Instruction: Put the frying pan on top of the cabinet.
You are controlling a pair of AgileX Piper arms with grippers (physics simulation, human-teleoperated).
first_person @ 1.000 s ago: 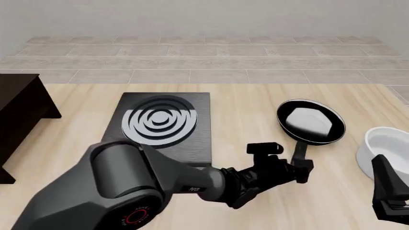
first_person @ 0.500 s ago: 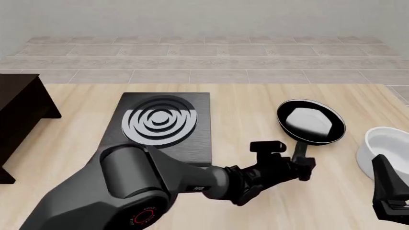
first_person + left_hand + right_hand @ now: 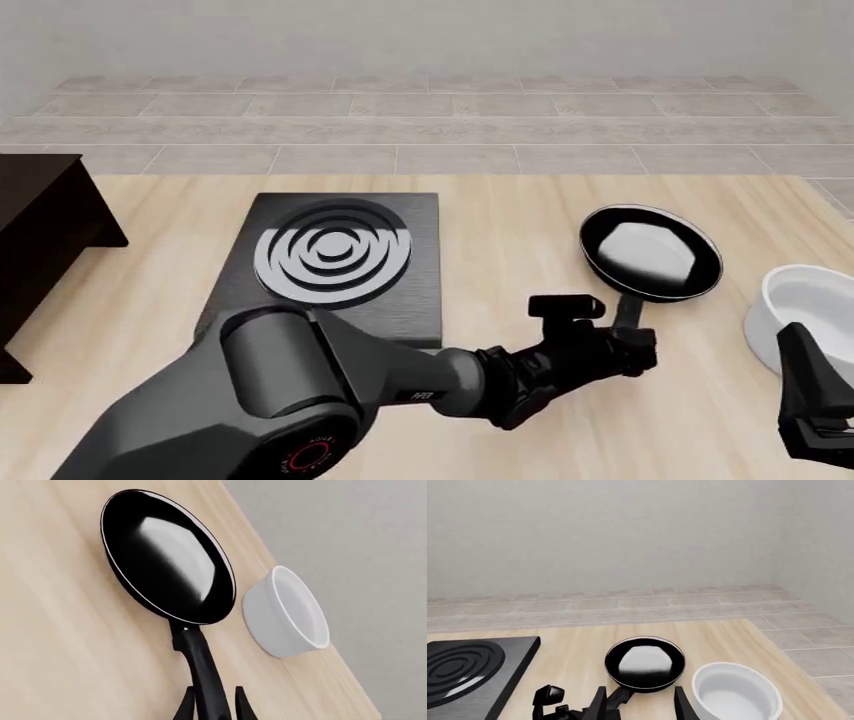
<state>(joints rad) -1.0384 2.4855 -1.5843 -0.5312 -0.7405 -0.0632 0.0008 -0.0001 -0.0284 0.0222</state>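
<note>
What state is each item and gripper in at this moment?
frying pan: flat on the table, empty, handle between the left fingers.
left gripper: fingers either side of the handle; grip unconfirmed.
right gripper: open, holding nothing.
white bowl: upright, empty.
stove plate: bare.
cabinet: top bare where visible.

The frying pan (image 3: 650, 254) — black, shallow, glossy inside — lies flat on the table's right side, handle pointing toward the near edge. The cabinet (image 3: 40, 245) — dark brown, boxy — stands far left.
</note>
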